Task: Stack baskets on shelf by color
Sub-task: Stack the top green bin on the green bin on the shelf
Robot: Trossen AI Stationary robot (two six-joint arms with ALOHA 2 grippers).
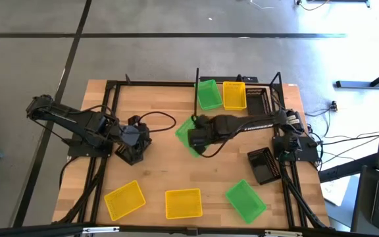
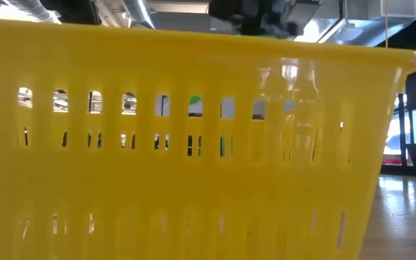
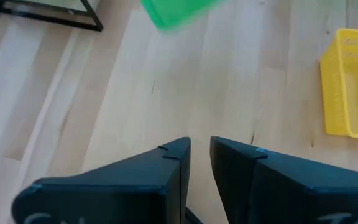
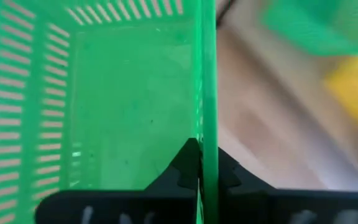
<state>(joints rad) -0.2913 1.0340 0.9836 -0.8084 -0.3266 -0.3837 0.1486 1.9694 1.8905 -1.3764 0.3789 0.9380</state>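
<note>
My right gripper point(image 1: 196, 139) hangs over the middle of the table, shut on a bright green basket point(image 1: 187, 135) that also fills the right wrist view point(image 4: 123, 93). On the shelf point(image 1: 260, 83) at the back, right of centre, stand a green basket point(image 1: 208, 94), a yellow basket point(image 1: 234, 94) and a black basket point(image 1: 257, 100) side by side. My left gripper point(image 3: 201, 165) waits left of centre, pointing slantwise down at bare wood, its fingers a narrow gap apart with nothing between them. My right gripper pinches one side wall of the green basket at its rim point(image 4: 207, 134), one finger inside the basket and one outside. The fingers come from above, pointing steeply down. The basket hangs tilted below them, off the tabletop.
Near the front edge lie two yellow baskets point(image 1: 125, 199) point(image 1: 183, 203) and a green one point(image 1: 245, 200); the middle yellow one fills the low view point(image 2: 193, 159). A black basket point(image 1: 263, 164) lies at the right. Black frame rails point(image 1: 110, 105) border the table.
</note>
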